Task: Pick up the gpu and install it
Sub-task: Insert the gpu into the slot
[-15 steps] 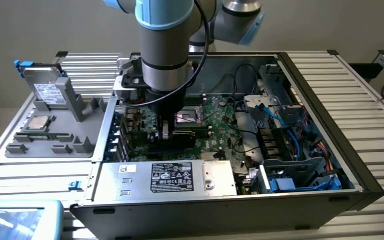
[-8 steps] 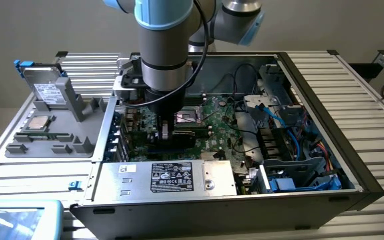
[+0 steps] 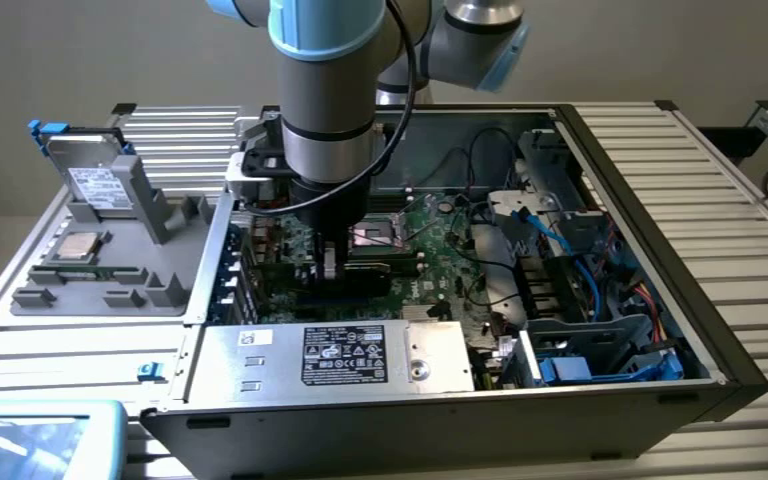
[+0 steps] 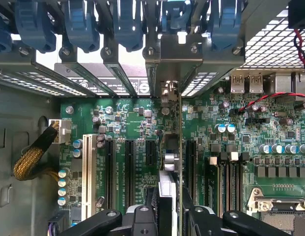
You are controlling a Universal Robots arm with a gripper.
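The gpu (image 4: 171, 162) shows edge-on in the wrist view, standing upright over the green motherboard (image 4: 132, 118). Its metal bracket (image 4: 191, 54) sits against the case's rear slot openings. My gripper (image 4: 168, 216) is shut on the card, with a black finger (image 4: 142, 216) on each side of it. The card lies in line with the black expansion slots (image 4: 128, 172), parallel to them; whether it is seated in one is hidden. In the exterior view my gripper (image 3: 331, 258) reaches straight down into the open computer case (image 3: 704, 330), low over the board with the gpu (image 3: 331, 268) between its fingers.
Blue retention clips (image 4: 78, 24) line the rear slots. A yellow braided cable (image 4: 34, 157) lies beside the board, and memory slots (image 4: 231, 182) and the CPU socket (image 3: 381, 235) are close by. A power supply (image 3: 357, 355), blue cables (image 3: 598, 300) and a grey tray (image 3: 104, 290) with a hard drive (image 3: 91, 185) surround the work area.
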